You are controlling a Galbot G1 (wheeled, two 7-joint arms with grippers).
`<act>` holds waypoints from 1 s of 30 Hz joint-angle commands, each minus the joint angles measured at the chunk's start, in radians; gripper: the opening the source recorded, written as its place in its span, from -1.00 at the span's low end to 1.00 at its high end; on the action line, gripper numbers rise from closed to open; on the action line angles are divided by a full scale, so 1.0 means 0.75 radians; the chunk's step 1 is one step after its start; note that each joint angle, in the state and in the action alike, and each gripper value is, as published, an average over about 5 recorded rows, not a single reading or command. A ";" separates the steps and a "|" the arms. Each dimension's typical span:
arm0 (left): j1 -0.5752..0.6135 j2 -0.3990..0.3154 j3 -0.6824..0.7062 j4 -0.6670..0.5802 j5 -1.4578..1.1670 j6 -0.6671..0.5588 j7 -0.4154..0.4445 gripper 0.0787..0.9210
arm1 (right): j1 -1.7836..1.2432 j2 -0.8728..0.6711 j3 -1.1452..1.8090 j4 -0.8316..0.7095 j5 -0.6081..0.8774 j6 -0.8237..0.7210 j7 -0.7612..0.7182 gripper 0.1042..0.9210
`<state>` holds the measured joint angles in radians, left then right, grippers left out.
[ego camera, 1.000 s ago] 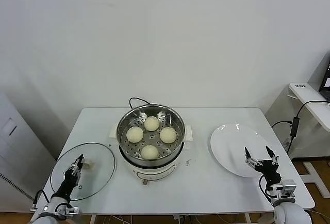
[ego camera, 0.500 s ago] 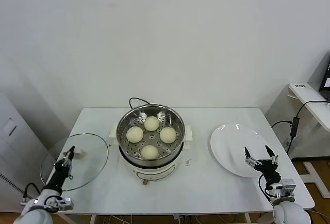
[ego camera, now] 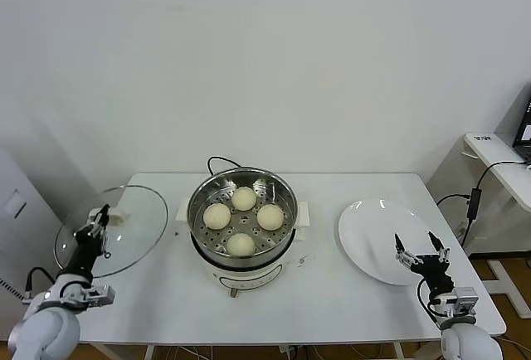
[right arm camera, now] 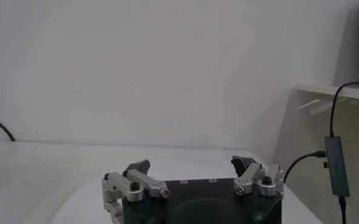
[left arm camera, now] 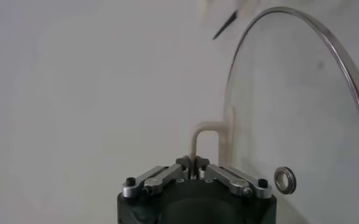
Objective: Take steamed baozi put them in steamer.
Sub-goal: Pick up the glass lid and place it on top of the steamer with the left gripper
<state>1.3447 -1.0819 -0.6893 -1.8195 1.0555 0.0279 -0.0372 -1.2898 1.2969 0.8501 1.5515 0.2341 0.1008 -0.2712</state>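
Note:
Several cream-white steamed baozi (ego camera: 241, 245) sit in the shiny steel steamer (ego camera: 282, 190) on its white cooker base at the table's middle. My left gripper (ego camera: 101, 216) is shut on the white handle (left arm camera: 211, 131) of the round glass lid (ego camera: 133, 227), which hangs tilted in the air over the table's left end. In the left wrist view my left gripper (left arm camera: 197, 165) pinches the handle's thin leg, with the lid's glass (left arm camera: 301, 109) beside it. My right gripper (ego camera: 420, 249) stands open and holds nothing, low at the near edge of the white plate (ego camera: 369, 231); in its own view (right arm camera: 191, 165) nothing lies between the jaws.
A black cord (ego camera: 217, 161) runs off behind the steamer. A side desk (ego camera: 498, 157) with cables stands at the far right. A grey cabinet (ego camera: 17, 219) stands left of the table.
My left gripper has lifted the glass lid off the table and carried it up and to the left, tilting it. The right arm has stayed still.

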 commanded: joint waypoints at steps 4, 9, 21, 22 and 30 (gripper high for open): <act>-0.059 0.094 0.107 -0.323 -0.026 0.361 0.242 -0.93 | 0.015 -0.002 -0.019 -0.003 -0.012 0.009 -0.002 0.76; -0.105 0.101 0.249 -0.355 0.072 0.452 0.278 -0.93 | 0.028 -0.009 -0.031 -0.009 -0.009 0.012 -0.001 0.76; -0.240 0.031 0.562 -0.389 0.294 0.622 0.405 -0.93 | 0.045 -0.016 -0.053 -0.014 -0.004 0.007 0.001 0.76; -0.257 0.020 0.587 -0.384 0.308 0.632 0.409 -0.93 | 0.045 -0.018 -0.053 -0.013 -0.004 0.006 0.001 0.76; -0.412 -0.040 0.762 -0.354 0.342 0.668 0.439 -0.93 | 0.046 -0.020 -0.055 -0.012 -0.003 0.002 0.002 0.76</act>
<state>1.1608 -1.0734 -0.3098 -2.0749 1.2398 0.4569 0.2452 -1.2565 1.2812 0.8122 1.5433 0.2318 0.1017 -0.2697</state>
